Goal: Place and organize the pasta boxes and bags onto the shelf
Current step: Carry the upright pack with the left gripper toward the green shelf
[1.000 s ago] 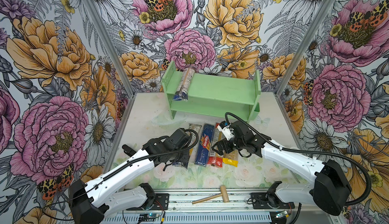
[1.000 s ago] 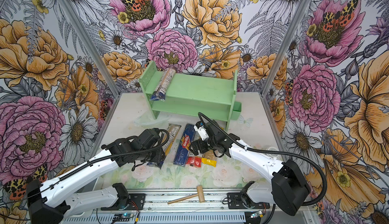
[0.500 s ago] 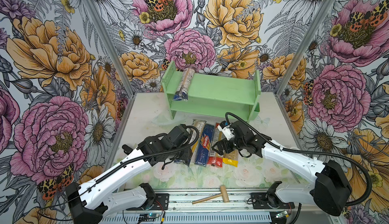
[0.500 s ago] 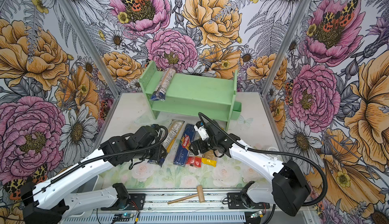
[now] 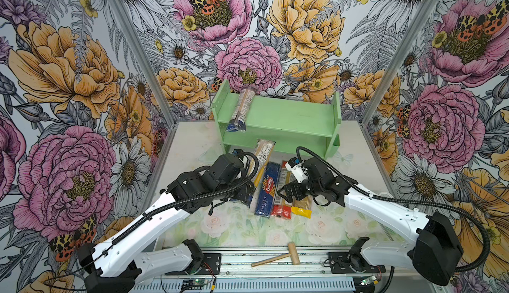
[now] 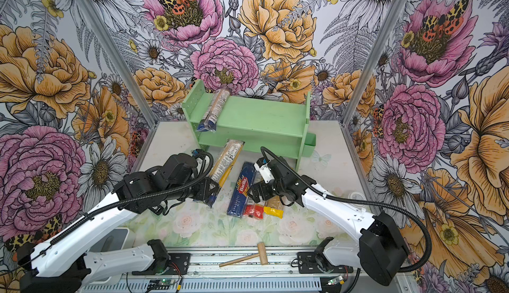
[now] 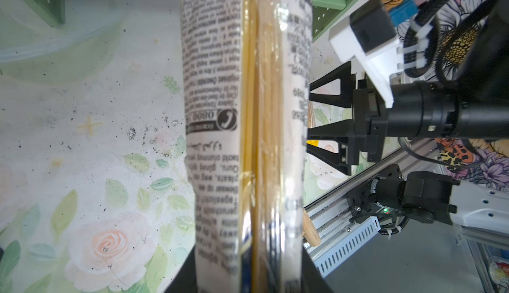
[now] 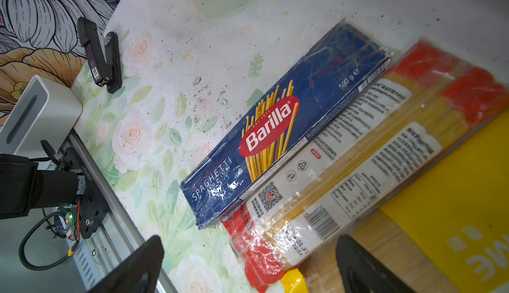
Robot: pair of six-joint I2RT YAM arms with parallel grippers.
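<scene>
The shelf (image 5: 278, 118), upper middle in a top view, looks like wood under flat, matt mint paint. The clear spaghetti bag (image 7: 248, 112) filling the middle of the left wrist view is glossy, crinkled plastic film. The Barilla box (image 8: 275, 129) looks like card under shiny, scuffed wrap, and the red-ended bag (image 8: 352, 162) beside it is glossy cellophane. At bottom centre the mallet (image 5: 293, 253) is bare pale wood on a dull grey metal rail (image 5: 237, 261). The tabletop (image 8: 192, 44) is matt, printed and speckled with grit.

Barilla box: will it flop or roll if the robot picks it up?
Probably stays stiff: the Barilla box has flat cardboard faces and sharp edges. Lying flat on the table, it likely won't roll. Its shiny, crinkled covering might slip a little.
</scene>
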